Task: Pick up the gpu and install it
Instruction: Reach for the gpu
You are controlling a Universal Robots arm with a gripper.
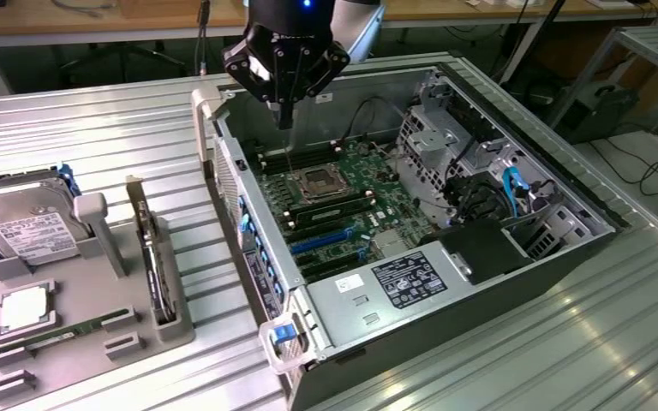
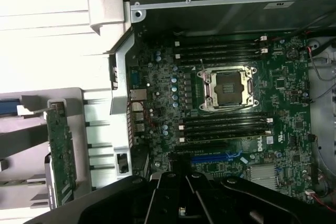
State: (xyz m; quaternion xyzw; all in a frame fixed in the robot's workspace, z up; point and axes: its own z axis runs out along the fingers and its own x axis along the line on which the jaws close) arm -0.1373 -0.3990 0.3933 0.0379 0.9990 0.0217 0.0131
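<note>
Gpu (image 1: 150, 248): thin green card, on edge in grey holder (image 1: 152, 332); pincer (image 1: 285, 118) pressed together, empty, above case (image 1: 233, 184).

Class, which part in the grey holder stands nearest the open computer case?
The gpu, the green card on edge; the hard drive sits farther off.

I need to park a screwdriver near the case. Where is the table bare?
Bare table: the stretch at the exterior view's upper left, beyond the grey tray, and beside the case at its lower right. Between tray and case runs a narrow strip. Crowded: the tray, holding hard drive and gpu, and the case's inside.
</note>
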